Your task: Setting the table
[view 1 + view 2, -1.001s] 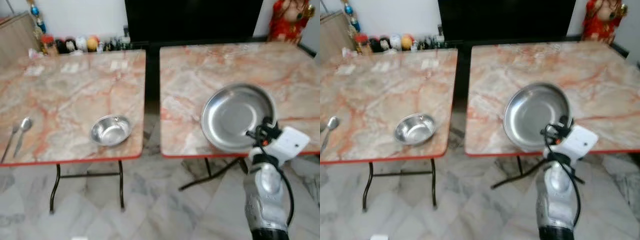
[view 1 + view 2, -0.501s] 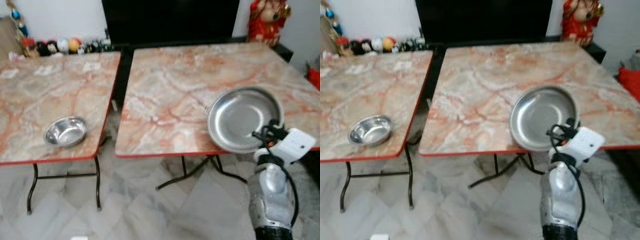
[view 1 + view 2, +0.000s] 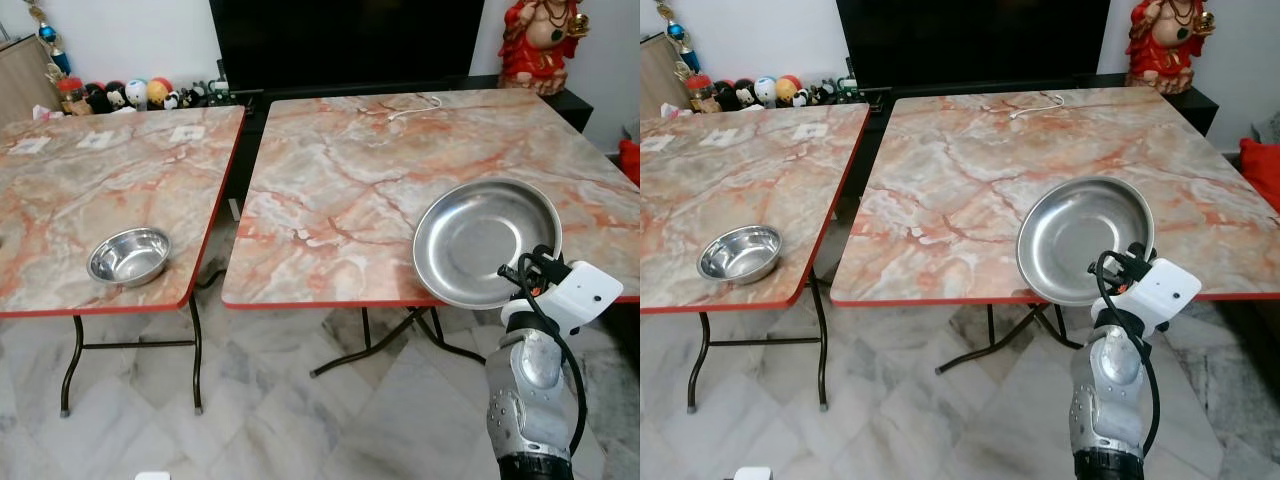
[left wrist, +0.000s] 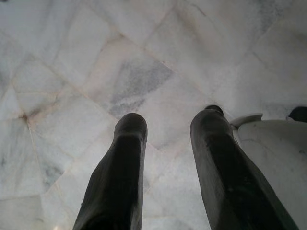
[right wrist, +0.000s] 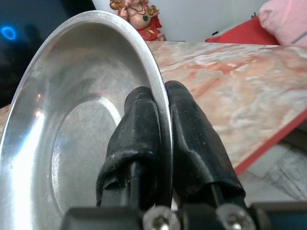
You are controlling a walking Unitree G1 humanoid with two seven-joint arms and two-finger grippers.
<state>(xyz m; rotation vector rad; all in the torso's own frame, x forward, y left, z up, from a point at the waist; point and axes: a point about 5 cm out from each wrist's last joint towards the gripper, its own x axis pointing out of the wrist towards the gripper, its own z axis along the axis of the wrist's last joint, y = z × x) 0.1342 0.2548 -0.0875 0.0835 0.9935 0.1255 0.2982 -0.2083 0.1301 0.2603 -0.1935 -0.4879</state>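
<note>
Over the near edge of the right-hand bench, head views: my right gripper carried the large steel plate, tilted with its hollow facing me. Judged this tilt follows from an edge grip; the plate hung in the air, not flat on the marble. A small steel bowl sat near the front corner of the left bench, well apart from the plate. A white cable lay at the far side of the right bench.

Left wrist view: my left gripper hung idle with its fingers spread, nothing between them, marble floor below. Kept clear, presumably because one arm suffices for the plate.

Right wrist view: the two fingers were clenched on the plate's rim, one inside the hollow, one behind. A rim pinch is the only purchase a shallow plate offers. Next step, as I judged it: lower and level the plate onto the bench.
</note>
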